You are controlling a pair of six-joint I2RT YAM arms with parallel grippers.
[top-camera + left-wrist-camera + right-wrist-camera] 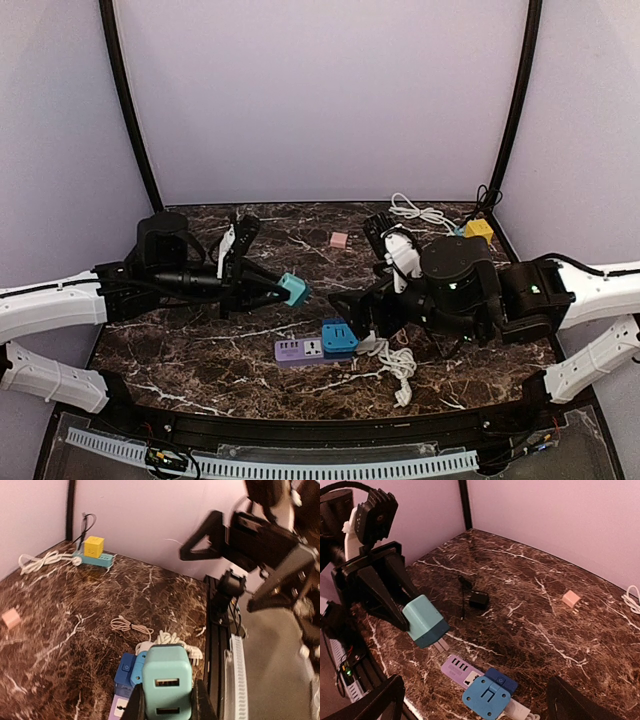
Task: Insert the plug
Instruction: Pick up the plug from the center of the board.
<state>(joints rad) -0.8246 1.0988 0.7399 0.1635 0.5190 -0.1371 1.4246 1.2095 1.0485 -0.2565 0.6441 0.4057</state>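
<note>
Marble tabletop point(200, 340): pink cube point(339, 240), black adapter point(479, 599), cables point(398, 362) beside strip point(299, 350)

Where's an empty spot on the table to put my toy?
The dark marble table is bare at the front left, beside the purple power strip, and in the middle, between the small pink cube and that strip. It's crowded front right: blue plug block, tangled white cable.
</note>
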